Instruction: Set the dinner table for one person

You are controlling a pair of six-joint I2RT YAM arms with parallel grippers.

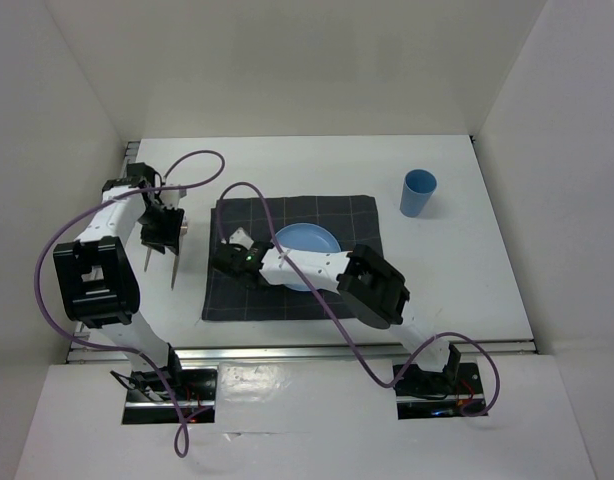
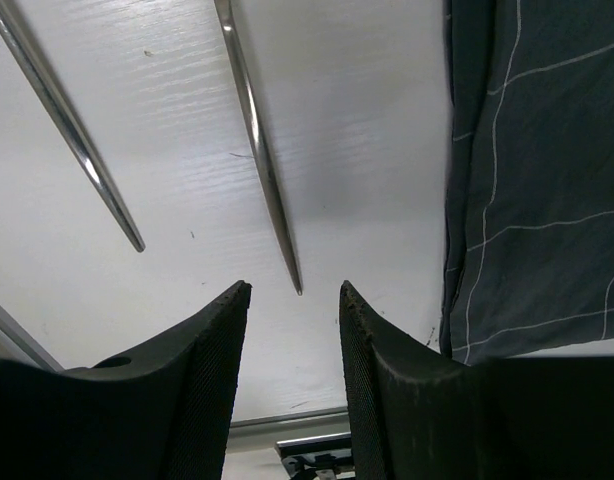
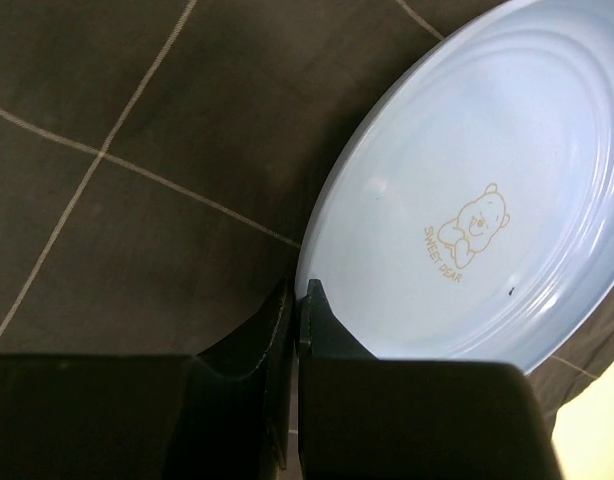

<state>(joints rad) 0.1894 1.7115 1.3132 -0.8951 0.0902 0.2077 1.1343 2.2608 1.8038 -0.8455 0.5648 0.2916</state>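
Observation:
A light blue plate [image 1: 309, 240] with a bear print [image 3: 467, 180] lies on the dark grey checked placemat [image 1: 337, 215] in the middle of the white dinner table [image 1: 467, 270]. My right gripper [image 1: 252, 252] [image 3: 299, 290] is shut on the plate's left rim. My left gripper [image 1: 165, 235] [image 2: 294, 290] is open and empty, low over the table just left of the placemat [image 2: 537, 180]. Two silver utensil handles [image 1: 147, 262] [image 1: 174, 272] lie on the table under it, also shown in the left wrist view [image 2: 67, 130] [image 2: 262, 160]. Their heads are hidden.
A blue cup [image 1: 418, 193] stands upright at the back right of the table. White walls close in the table at the back and both sides. A silver rail [image 1: 317, 350] runs along the near edge.

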